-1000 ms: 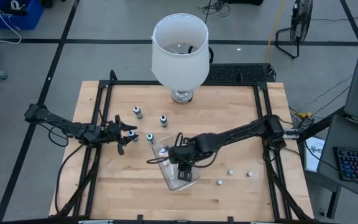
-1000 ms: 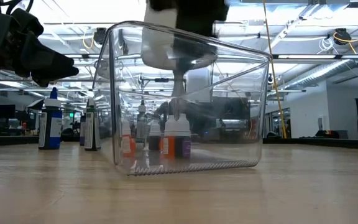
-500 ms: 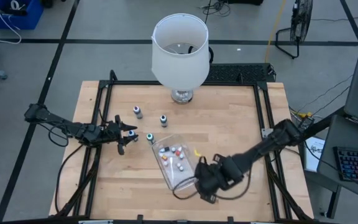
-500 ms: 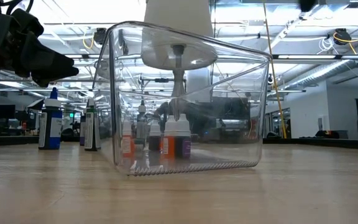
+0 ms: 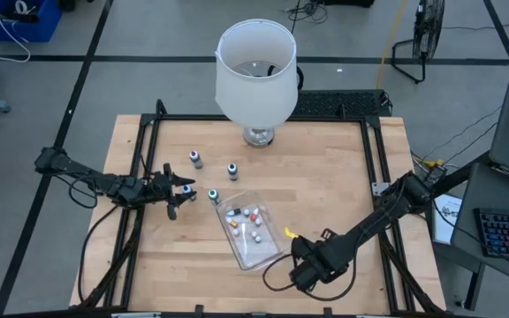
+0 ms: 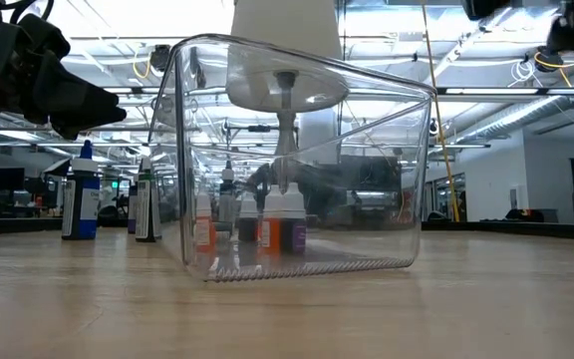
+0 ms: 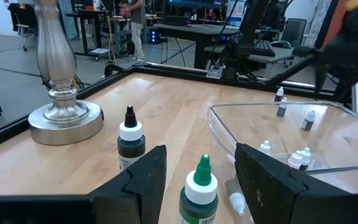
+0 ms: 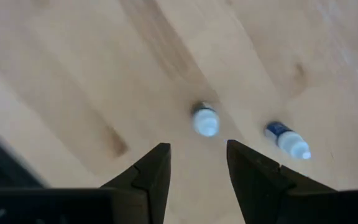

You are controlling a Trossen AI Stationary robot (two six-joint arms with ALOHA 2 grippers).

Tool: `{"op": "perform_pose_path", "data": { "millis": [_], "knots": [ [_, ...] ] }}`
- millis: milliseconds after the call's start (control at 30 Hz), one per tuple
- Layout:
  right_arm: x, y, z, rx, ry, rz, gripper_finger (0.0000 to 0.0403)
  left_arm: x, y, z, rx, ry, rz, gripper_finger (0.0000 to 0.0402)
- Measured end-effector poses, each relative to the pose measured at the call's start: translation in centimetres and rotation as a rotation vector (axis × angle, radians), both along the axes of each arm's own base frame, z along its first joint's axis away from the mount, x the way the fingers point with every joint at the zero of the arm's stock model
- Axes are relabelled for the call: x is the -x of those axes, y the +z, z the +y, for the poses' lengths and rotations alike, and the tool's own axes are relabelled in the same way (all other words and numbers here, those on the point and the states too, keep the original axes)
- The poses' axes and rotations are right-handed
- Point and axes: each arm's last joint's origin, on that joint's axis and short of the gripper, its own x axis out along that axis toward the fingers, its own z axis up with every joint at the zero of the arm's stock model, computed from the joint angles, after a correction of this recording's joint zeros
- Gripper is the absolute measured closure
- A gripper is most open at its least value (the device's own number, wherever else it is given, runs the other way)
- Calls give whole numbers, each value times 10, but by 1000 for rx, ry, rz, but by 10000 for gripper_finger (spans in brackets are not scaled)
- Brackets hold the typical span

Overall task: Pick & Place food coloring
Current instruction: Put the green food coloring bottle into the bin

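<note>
The clear tray [image 5: 256,247] lies mid-table with several small food coloring bottles [image 5: 244,218] standing in it, also seen through its wall [image 6: 267,224]. Four more bottles stand on the table to its far left: two dark-capped [image 5: 195,158], one [image 5: 232,170] blue-capped, and a green-capped one [image 5: 212,195] [image 7: 199,190]. My left gripper [image 5: 182,189] [image 7: 197,180] hovers open just left of that green-capped bottle, touching nothing. My right gripper [image 5: 306,265] [image 8: 197,168] hangs open near the table's near edge, above an upright white-capped bottle [image 8: 205,121] and a standing blue one [image 8: 286,138].
A big white lampshade [image 5: 255,71] on a metal base [image 7: 64,118] stands at the table's far edge. A black frame [image 5: 148,132] borders the table. Bare wood lies right of the tray [image 5: 343,185]. The right arm [image 5: 369,221] slants across the near right corner.
My right gripper has drawn back from over the tray's near end and swung toward the table's near right, ending low over the loose bottles there. The tray and its bottles have stayed put. My left arm has kept still.
</note>
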Motion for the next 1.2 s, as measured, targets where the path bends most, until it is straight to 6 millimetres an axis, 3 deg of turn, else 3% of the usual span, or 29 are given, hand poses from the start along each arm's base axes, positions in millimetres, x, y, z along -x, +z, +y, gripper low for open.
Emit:
{"op": "perform_pose_path", "data": {
  "millis": [200, 400, 1200],
  "knots": [
    [6, -27, -8, 5, -17, 48, 259, 0, 0, 0, 0, 0, 0, 210],
    [2, -43, -13, -26, -2, 7, 259, 0, 0, 0, 0, 0, 0, 210],
    [4, -56, -19, -48, 0, 23, 259, 0, 0, 0, 0, 0, 0, 210]
  ]
}}
